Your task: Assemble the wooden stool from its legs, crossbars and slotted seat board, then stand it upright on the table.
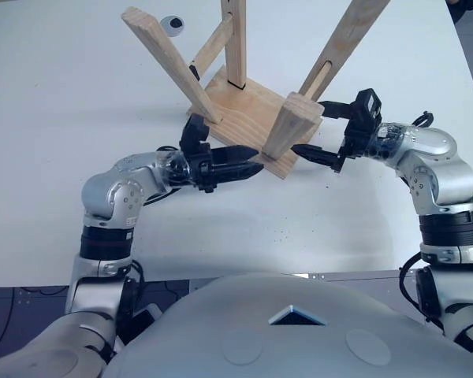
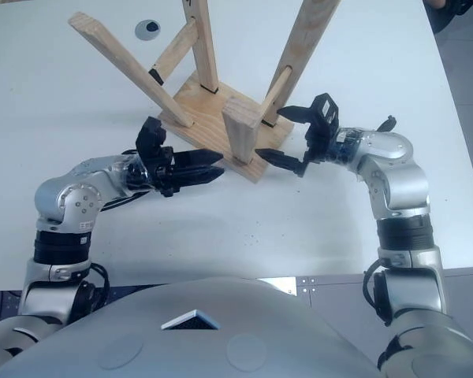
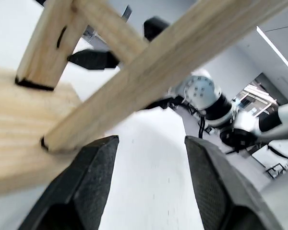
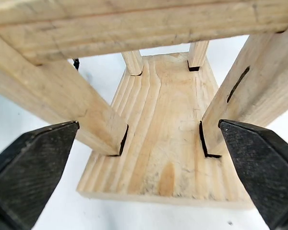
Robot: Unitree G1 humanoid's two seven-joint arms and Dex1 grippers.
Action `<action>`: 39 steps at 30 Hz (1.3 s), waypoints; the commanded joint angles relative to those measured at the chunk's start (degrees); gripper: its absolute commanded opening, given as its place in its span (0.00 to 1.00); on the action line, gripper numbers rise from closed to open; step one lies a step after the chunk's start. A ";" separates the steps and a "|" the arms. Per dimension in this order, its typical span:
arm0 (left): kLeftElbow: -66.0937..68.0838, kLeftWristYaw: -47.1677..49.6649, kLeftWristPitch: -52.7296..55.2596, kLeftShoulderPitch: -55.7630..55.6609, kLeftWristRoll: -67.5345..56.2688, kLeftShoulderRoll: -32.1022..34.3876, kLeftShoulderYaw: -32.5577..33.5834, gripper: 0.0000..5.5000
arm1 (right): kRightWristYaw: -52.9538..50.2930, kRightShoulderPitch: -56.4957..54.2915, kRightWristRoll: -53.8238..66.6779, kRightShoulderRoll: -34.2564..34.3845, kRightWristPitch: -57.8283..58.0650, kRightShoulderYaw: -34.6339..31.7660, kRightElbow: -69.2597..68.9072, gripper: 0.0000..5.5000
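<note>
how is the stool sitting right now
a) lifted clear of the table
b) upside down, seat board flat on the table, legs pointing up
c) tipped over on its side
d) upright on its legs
b: the seat board lies flat on the table, and the legs rise up out of its slots.

The stool point(image 4: 168, 143) is bare pale wood with visible grain. My fingers point(image 4: 29, 167) are matt black, finely ribbed plastic; the table point(image 1: 63, 118) is smooth white.
</note>
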 commanded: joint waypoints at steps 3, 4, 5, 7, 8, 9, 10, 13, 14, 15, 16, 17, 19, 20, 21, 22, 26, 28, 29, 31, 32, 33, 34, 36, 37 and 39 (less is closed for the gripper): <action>21.89 -1.78 -35.04 -4.73 19.45 8.22 0.60 0.46 | 2.20 6.75 2.93 -2.32 1.82 -2.20 -5.64 0.98; 25.41 -2.14 -39.39 -6.63 20.31 8.25 1.41 0.49 | 2.03 7.65 3.39 -2.02 2.17 -2.28 -6.69 0.98; 29.46 -2.01 -43.37 -8.85 21.13 8.07 2.10 0.52 | 1.61 8.41 3.57 -1.49 2.38 -2.17 -7.60 0.98; 37.64 -1.69 -51.06 -13.37 23.10 7.21 2.57 0.58 | -0.35 9.93 3.69 0.23 2.84 -1.56 -9.49 0.98; 41.59 -1.52 -55.22 -15.05 24.69 6.78 2.16 0.60 | -1.83 10.24 3.77 1.48 3.39 -1.18 -10.04 0.98; 45.01 -0.78 -59.27 -16.22 26.36 6.18 1.80 0.63 | -2.85 10.23 3.34 2.52 3.27 -0.49 -10.08 0.98; 48.06 -0.18 -62.58 -17.18 27.57 5.57 1.64 0.65 | -3.77 10.08 3.05 3.32 3.13 -0.01 -9.97 0.98; 54.89 -0.47 -69.46 -20.66 27.92 2.75 2.36 0.67 | -5.97 9.52 2.96 5.35 3.07 1.03 -9.93 0.98; 56.49 -1.02 -70.70 -21.64 27.25 1.49 2.83 0.67 | -6.30 9.25 3.02 6.04 3.26 1.55 -10.07 0.98; 57.93 -1.18 -71.49 -22.46 26.90 0.44 3.20 0.67 | -6.42 8.98 3.06 6.51 3.38 2.21 -10.10 0.98; 59.50 -0.95 -72.40 -23.31 27.17 -0.29 3.33 0.67 | -6.59 8.91 2.96 6.86 3.28 2.86 -10.12 0.98; 60.97 -0.24 -73.67 -23.98 27.90 -0.68 3.27 0.67 | -6.79 8.66 2.66 7.21 3.00 3.58 -9.81 0.98; 63.65 0.94 -75.47 -25.43 28.79 -1.36 3.51 0.69 | -7.47 8.25 2.02 8.19 2.41 4.66 -9.16 0.95; 64.60 0.98 -76.07 -26.09 28.83 -1.71 3.63 0.69 | -8.05 8.14 1.82 8.74 2.27 4.91 -8.89 0.93; 65.09 0.52 -76.28 -26.65 28.52 -2.24 3.85 0.69 | -8.34 8.14 1.62 9.06 1.96 5.22 -8.58 0.89; 65.35 -0.18 -76.53 -26.97 28.27 -2.68 3.86 0.69 | -8.69 8.11 1.45 9.31 1.73 5.39 -8.17 0.86; 63.48 -6.16 -72.15 -25.86 25.63 -4.37 4.04 0.69 | -9.19 8.03 0.63 9.64 0.56 5.62 -6.55 0.74; 61.82 -8.07 -69.68 -24.82 24.79 -4.72 3.95 0.69 | -9.00 7.79 0.53 9.69 0.35 5.59 -5.96 0.68; 60.78 -8.86 -68.32 -24.30 24.22 -4.94 4.10 0.69 | -8.99 7.66 0.45 9.72 0.11 5.44 -5.48 0.65; 57.98 -10.52 -65.82 -22.99 23.40 -5.11 3.97 0.69 | -9.18 7.51 0.24 9.53 -0.52 4.81 -4.35 0.60; 56.33 -11.58 -64.69 -21.96 23.10 -4.76 3.64 0.69 | -9.25 7.19 0.24 9.31 -0.92 4.25 -3.49 0.56; 54.66 -12.47 -63.45 -20.90 22.71 -4.35 3.43 0.69 | -9.09 6.71 0.39 9.08 -1.16 3.66 -2.51 0.53; 53.02 -13.30 -62.46 -19.87 22.46 -3.91 3.26 0.65 | -8.84 6.31 0.55 8.86 -1.33 3.22 -1.80 0.50; 49.77 -14.48 -60.75 -17.72 22.07 -3.22 2.95 0.61 | -7.47 6.19 1.31 8.41 -1.21 2.66 -0.97 0.44; 47.72 -15.06 -59.58 -16.54 21.82 -2.95 2.56 0.58 | -6.07 6.48 2.41 7.99 -0.46 2.42 -1.14 0.41; 42.95 -16.47 -56.55 -14.34 21.20 -2.39 1.40 0.53 | -2.90 7.20 4.11 6.75 1.61 2.36 -1.96 0.36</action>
